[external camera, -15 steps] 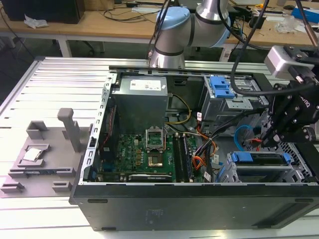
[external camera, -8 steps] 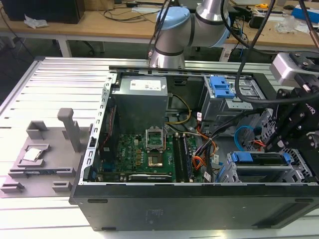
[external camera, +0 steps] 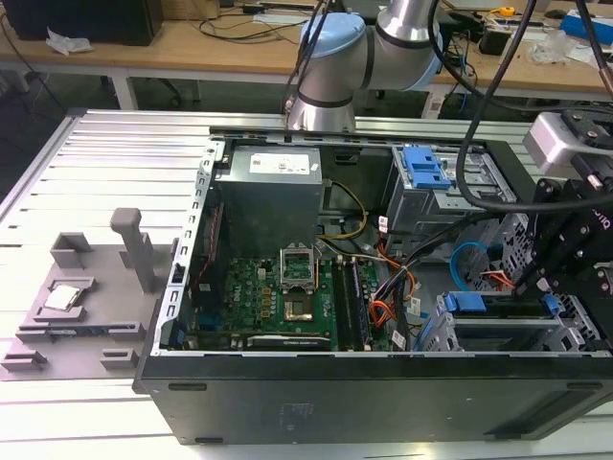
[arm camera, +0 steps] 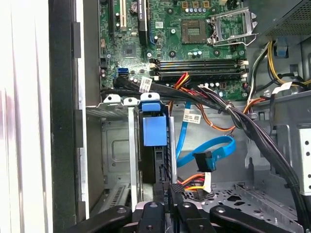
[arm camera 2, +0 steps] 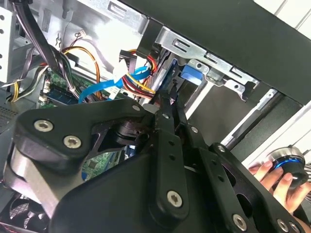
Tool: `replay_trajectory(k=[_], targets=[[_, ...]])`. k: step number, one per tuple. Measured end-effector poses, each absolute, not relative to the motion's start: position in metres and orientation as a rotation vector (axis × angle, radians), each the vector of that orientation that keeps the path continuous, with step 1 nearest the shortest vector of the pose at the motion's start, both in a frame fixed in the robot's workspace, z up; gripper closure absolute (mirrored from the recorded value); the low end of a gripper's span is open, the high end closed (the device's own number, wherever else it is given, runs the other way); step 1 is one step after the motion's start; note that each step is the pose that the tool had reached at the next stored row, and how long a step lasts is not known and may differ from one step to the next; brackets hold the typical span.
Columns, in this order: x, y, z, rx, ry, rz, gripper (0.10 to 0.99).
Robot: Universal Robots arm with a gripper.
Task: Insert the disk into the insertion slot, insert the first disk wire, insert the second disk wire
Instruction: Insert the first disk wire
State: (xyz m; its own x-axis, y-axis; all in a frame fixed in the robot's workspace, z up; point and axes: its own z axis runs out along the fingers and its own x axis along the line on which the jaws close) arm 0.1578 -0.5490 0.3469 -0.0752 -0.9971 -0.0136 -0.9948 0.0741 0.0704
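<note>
First wrist view: clamps gripper (arm camera: 168, 194) shut on first disk wire (arm camera: 192, 180) plug, at disk (arm camera: 154, 131). Likely light, limp; best held by stiff plug.

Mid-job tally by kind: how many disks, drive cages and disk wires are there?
Disks: 1, the disk
Drive cages: 2, the insertion slot and the taller bay
Disk wires: 2, the first disk wire and the second disk wire
Total: 5
</note>
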Motion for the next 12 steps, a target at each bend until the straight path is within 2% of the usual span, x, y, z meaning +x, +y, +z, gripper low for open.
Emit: replay_trajectory(k=[12], targets=[[0.1607, -0.5491, 0.3403, 2.110, -2.274, -0.094, 0.918]])
